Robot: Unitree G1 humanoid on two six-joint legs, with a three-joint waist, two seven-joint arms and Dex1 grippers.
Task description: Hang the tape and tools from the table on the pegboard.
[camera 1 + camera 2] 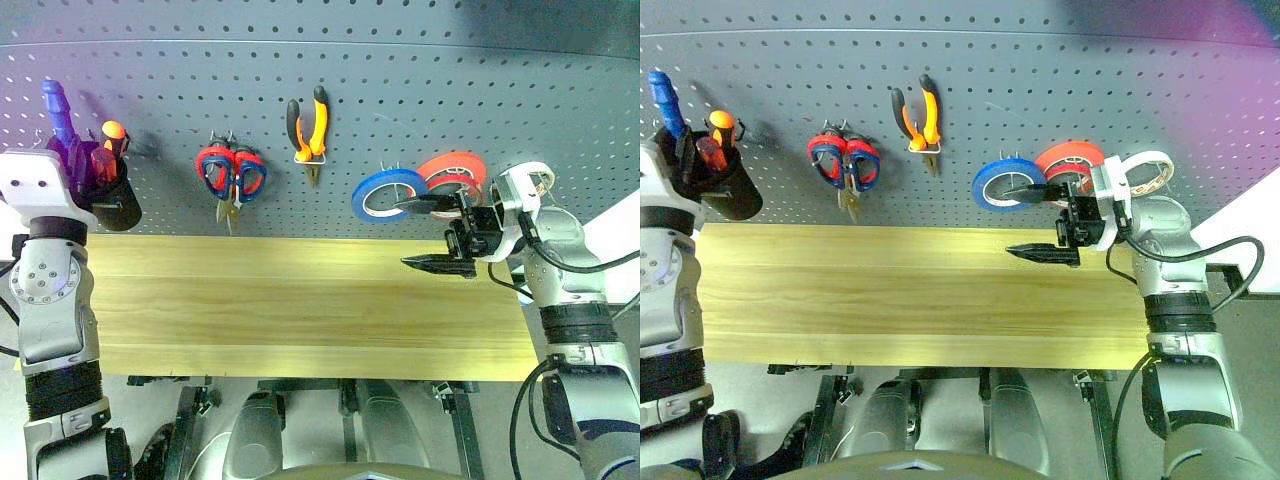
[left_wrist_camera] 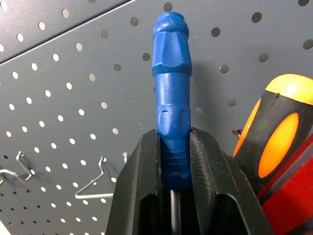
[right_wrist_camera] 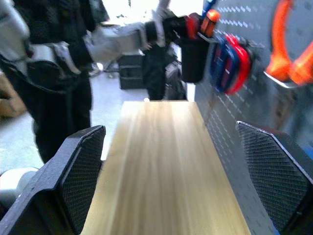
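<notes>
The blue-handled screwdriver (image 2: 172, 98) stands upright near the pegboard's (image 1: 400, 100) left edge, its ribbed plastic handle up and long axis vertical, clamped between the shut black fingers of the left gripper (image 2: 173, 161), over a black cup (image 1: 115, 205) holding an orange-handled screwdriver (image 1: 110, 140). The left forearm rises straight. The right gripper (image 1: 432, 232) points sideways over the plank table's (image 1: 300, 320) back right corner, jaws wide and empty, beside the hung blue tape (image 1: 388, 193).
</notes>
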